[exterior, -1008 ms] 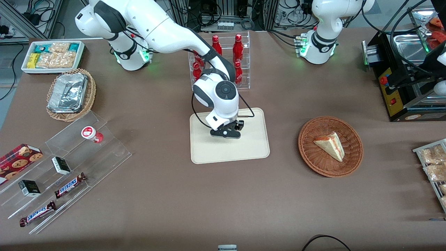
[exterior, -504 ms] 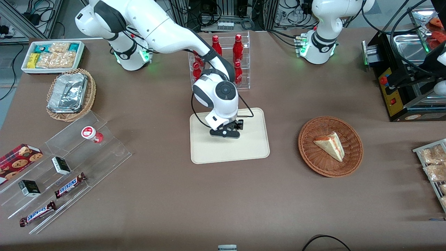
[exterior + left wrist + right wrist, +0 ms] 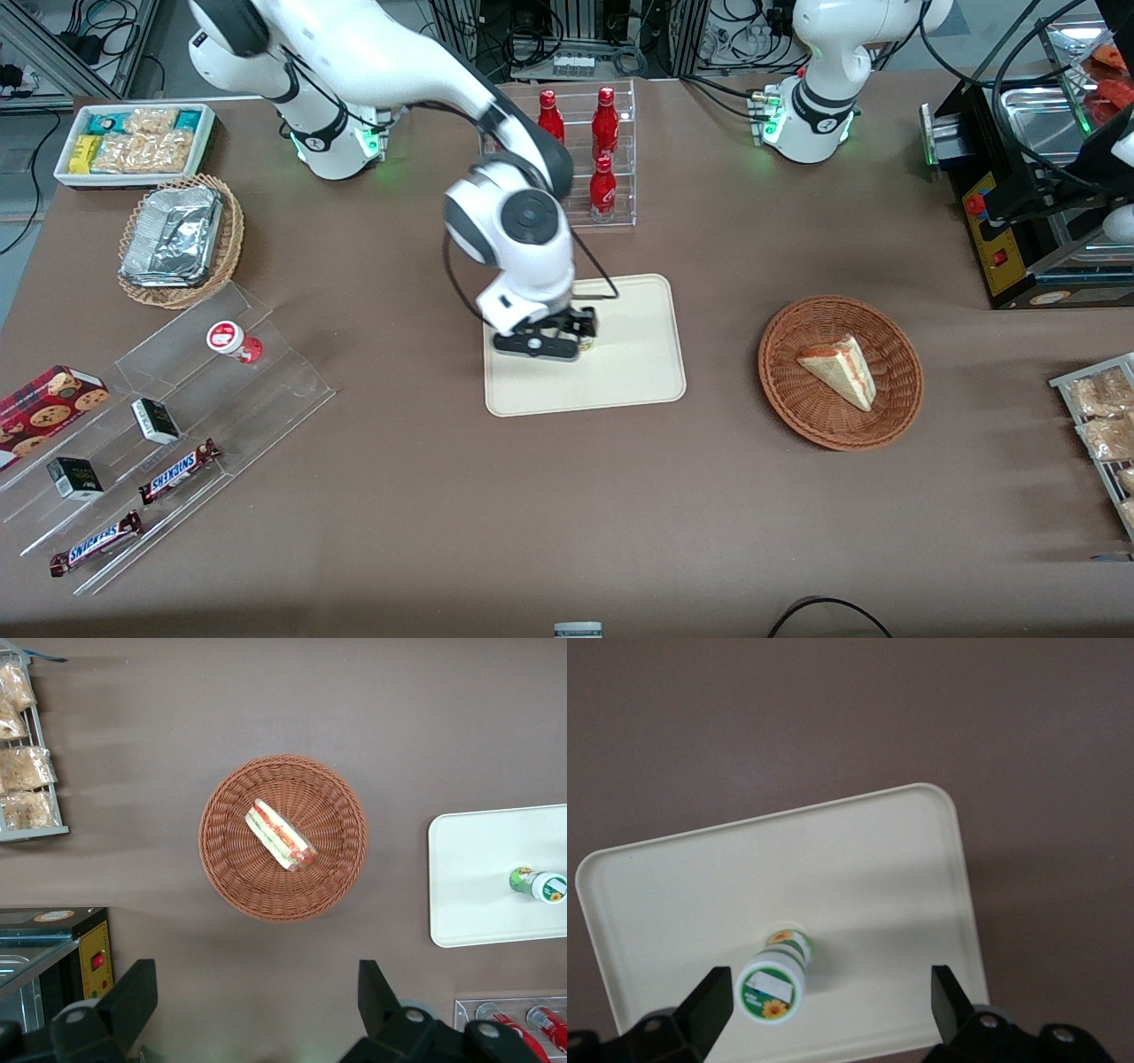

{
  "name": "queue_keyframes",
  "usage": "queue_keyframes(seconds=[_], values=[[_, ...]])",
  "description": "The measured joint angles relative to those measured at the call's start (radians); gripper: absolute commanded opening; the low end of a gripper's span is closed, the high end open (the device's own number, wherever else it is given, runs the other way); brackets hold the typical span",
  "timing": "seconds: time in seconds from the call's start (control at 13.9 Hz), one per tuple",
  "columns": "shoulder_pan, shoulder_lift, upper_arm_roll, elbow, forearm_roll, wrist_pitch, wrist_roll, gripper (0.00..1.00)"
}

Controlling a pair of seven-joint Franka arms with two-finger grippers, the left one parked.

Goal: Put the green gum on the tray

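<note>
Two dark fingers (image 3: 709, 997) of the gripper (image 3: 542, 340) stand spread wide with nothing between them; it hangs above the tray (image 3: 633, 372), over the part nearest the working arm's end of the table; the green gum (image 3: 774, 979) stands upright on the tray well below the fingers, untouched by either, its green-and-white lid facing up; in the left wrist view the bottle (image 3: 538, 884) sits inside the tray (image 3: 478, 877), away from its rims; the tray lies on the brown table (image 3: 496, 496) about midway along it. Toward the parked arm's end a round wicker basket (image 3: 895, 416) holds a wedge sandwich (image 3: 837, 368); toward the working arm's end a clear stepped stand (image 3: 266, 399) carries a red-lidded bottle (image 3: 232, 340); farther from the front camera than the tray, a clear rack (image 3: 620, 151) holds red bottles (image 3: 604, 115).
</note>
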Motion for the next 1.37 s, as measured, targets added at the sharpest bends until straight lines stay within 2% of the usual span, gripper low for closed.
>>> queue_keyframes(seconds=[0.22, 0.58, 0.94, 1.37], values=[[-0.107, -0.145, -0.001, -0.008, 0.000, -0.199, -0.163, 0.99], [-0.334, -0.348, -0.001, -0.052, 0.004, -0.400, -0.418, 0.99], [-0.525, -0.464, -0.002, -0.065, 0.010, -0.497, -0.552, 0.99], [-0.720, -0.481, -0.002, -0.068, 0.011, -0.510, -0.811, 0.99]])
